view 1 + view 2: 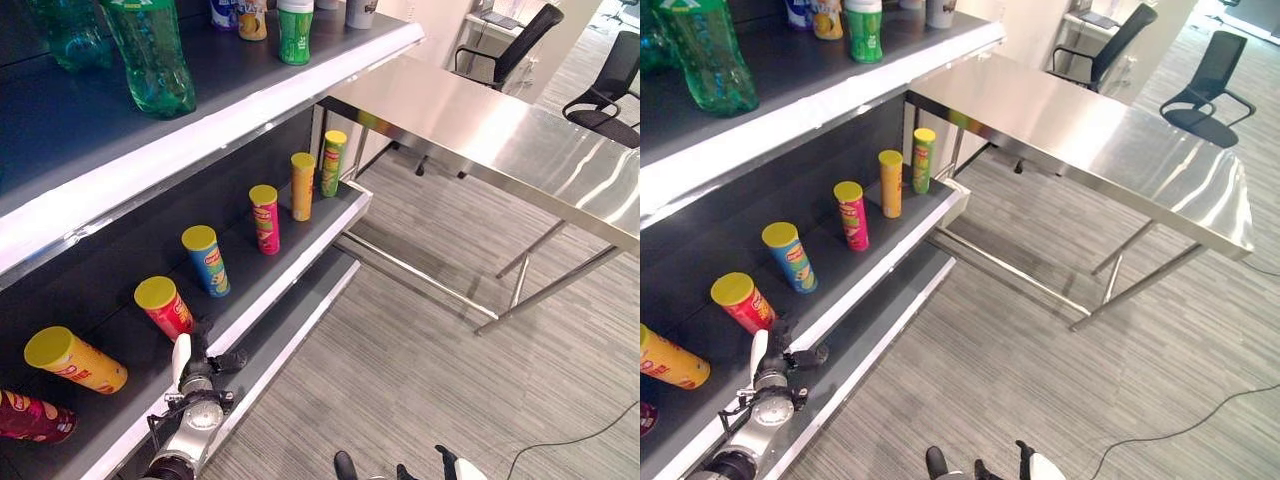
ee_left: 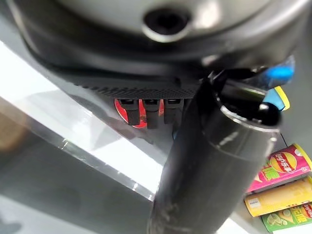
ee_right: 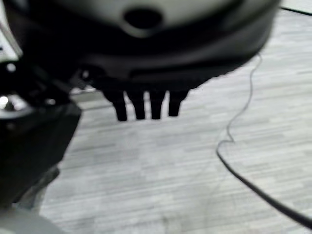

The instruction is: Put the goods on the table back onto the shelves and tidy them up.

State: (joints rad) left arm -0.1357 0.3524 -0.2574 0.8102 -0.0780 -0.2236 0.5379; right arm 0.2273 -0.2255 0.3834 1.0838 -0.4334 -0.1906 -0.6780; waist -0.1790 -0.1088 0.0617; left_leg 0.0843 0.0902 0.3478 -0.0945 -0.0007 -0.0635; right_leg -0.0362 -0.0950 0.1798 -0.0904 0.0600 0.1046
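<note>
A row of chip cans stands upright on the middle shelf: a red can with a yellow lid, then blue, pink, orange and green. A yellow-orange can and a dark red one stand further left. My left hand is at the shelf's front edge just below the red can, its fingers straight and reaching towards it, holding nothing. My right hand hangs low over the floor with its fingers straight and empty.
The steel table stands to the right of the shelves with a bare top. The top shelf holds a big green bottle, a small green bottle and other drinks. Two office chairs stand behind the table. Striped grey floor lies below.
</note>
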